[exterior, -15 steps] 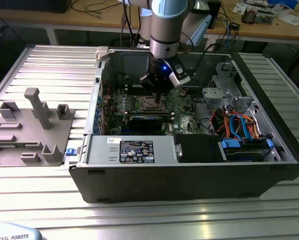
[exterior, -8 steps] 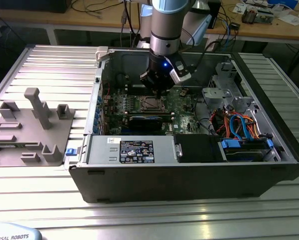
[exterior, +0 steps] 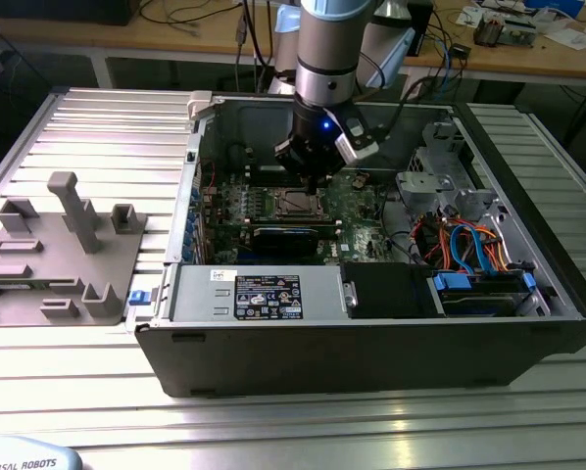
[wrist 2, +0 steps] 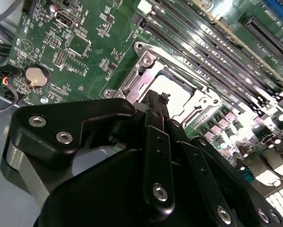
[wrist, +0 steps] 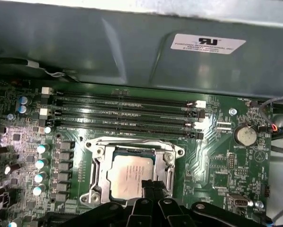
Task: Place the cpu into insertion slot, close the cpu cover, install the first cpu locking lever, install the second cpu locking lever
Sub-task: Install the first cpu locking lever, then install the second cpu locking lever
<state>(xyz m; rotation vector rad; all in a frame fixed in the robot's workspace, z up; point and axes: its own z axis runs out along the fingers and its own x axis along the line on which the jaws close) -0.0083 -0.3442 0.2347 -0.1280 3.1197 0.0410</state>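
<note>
The cpu (wrist: 127, 171), a silver-grey square, lies flat in the insertion slot (exterior: 298, 204) on the green motherboard (wrist: 217, 161). The cpu cover (wrist: 132, 144), a silvery frame with a window, lies down around it, and the chip's top shows through the window. In both wrist views my gripper (wrist: 152, 185) hovers just over the near edge of the cpu (wrist 2: 175, 95). Its black fingers are pressed together with nothing seen between them. The gripper (wrist 2: 161, 98) points at the socket frame. In the exterior view the gripper (exterior: 309, 178) hangs inside the open computer case, above the slot.
Long black memory slots (wrist: 127, 113) run beside the socket, and a coin battery (wrist: 245, 135) sits nearby. The grey case wall (wrist: 132, 47) rises behind. A power supply (exterior: 264, 294) and a drive cage with cables (exterior: 469, 245) crowd the case. A grey fixture (exterior: 68, 245) stands at the exterior view's left.
</note>
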